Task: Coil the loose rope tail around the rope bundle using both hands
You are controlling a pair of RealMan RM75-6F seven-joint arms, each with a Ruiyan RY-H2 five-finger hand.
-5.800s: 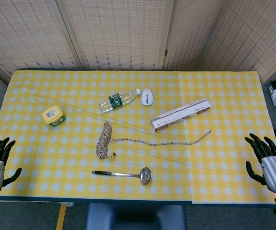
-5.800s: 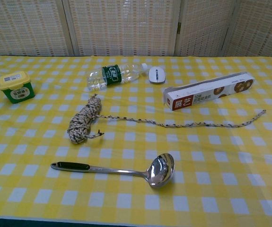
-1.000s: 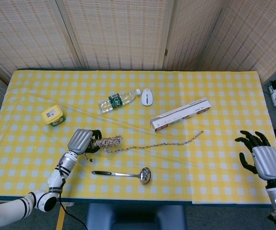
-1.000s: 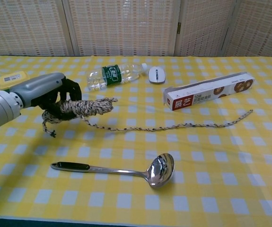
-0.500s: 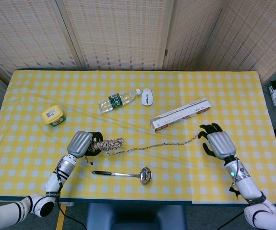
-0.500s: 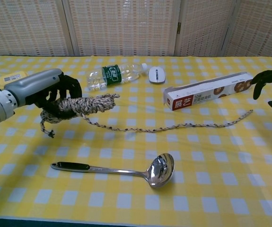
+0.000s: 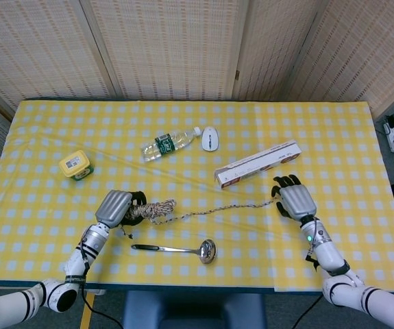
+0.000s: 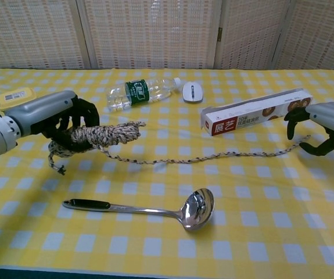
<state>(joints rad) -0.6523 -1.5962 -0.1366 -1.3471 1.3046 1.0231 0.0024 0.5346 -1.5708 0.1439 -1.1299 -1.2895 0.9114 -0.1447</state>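
Note:
My left hand (image 7: 114,205) (image 8: 45,116) grips one end of the speckled rope bundle (image 7: 153,208) (image 8: 106,135) and holds it level just above the yellow checked table (image 7: 203,274). A short rope end dangles below that hand. The loose rope tail (image 7: 224,208) (image 8: 213,156) runs from the bundle to the right across the cloth. My right hand (image 7: 294,200) (image 8: 324,123) hovers over the tail's far end (image 8: 303,140), fingers and thumb apart on either side of it. No grip on the tail shows.
A steel ladle (image 7: 176,249) (image 8: 155,210) lies in front of the rope. Behind the rope lie a long white and red box (image 7: 257,163) (image 8: 254,111), a water bottle (image 7: 166,143) (image 8: 139,92) and a white mouse (image 7: 210,138) (image 8: 191,91). A green tub with a yellow lid (image 7: 75,165) (image 8: 15,96) stands at the left.
My right hand has come in from the right edge and lowered over the tail's far end. The left hand has moved in, gripped the bundle and lifted it.

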